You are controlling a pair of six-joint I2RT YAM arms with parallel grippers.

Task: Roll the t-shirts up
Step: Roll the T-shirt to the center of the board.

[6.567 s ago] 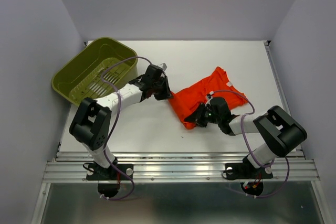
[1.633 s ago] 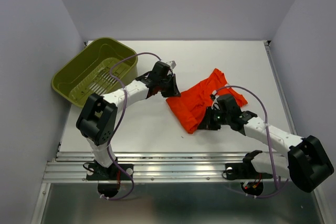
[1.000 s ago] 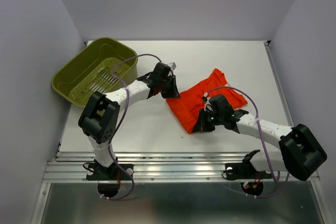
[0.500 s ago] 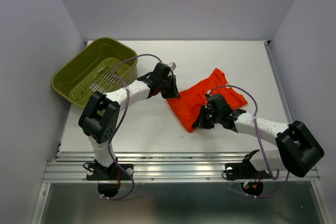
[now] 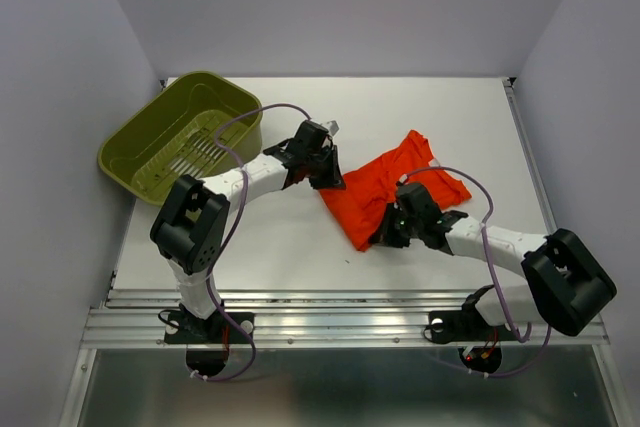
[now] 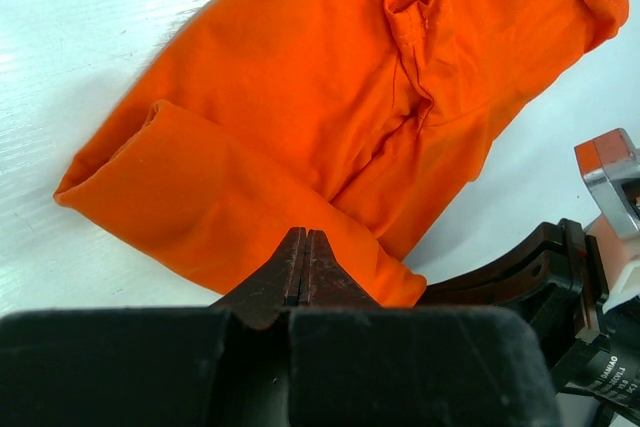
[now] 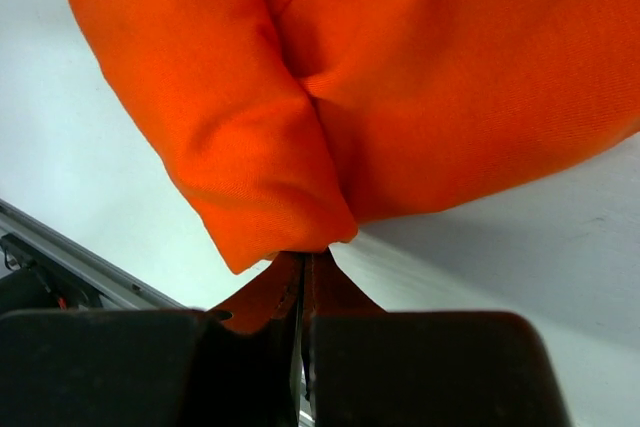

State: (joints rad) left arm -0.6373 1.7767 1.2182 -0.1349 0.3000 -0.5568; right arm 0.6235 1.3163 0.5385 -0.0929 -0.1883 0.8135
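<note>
Left tool (image 6: 305,237), right tool (image 7: 303,259), seemingly on t-shirt (image 5: 385,185)

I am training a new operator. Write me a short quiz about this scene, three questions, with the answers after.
1. True or false: the t-shirt lies inside the basket.
2. The right claw is: A) wide open, B) shut on the t-shirt's edge, C) out of view.
3. Which claw is nearer the basket?
Key: 1 false; 2 B; 3 the left claw.
</note>
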